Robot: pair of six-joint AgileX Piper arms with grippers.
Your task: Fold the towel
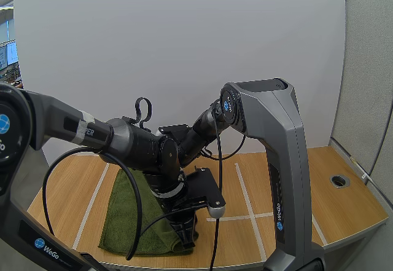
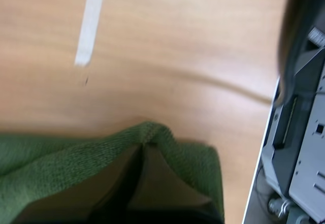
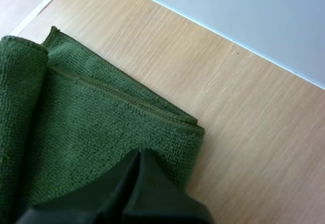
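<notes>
Nearest, the left gripper is seen at the near end of the towel. Its fingers are closed together, with a peak of green cloth gathered up round their tips. The cloth is judged to be pinched between them.

The right gripper is set over the towel's top face, close to a corner, its fingers lying together as one dark wedge. No cloth is seen drawn up between them, but they are taken as pinching the towel. Which end of the towel that corner belongs to cannot be told. Several stacked edges are shown at it, so the towel is judged to be doubled at least once already.

Beyond its near end the towel is laid as a long strip running away across the table, mostly flat, with one long side bulged up. A tape line is laid just beside the towel's left side. A hole is cut in the table well apart from the towel, to its right.

A further fold is judged to be in hand, at the stage of gripping the right side. For the next move, a firm pinch through all layers is called for. A lift and a carry towards the towel's left side would follow, with the edges kept level so that the layers are not dragged askew.
</notes>
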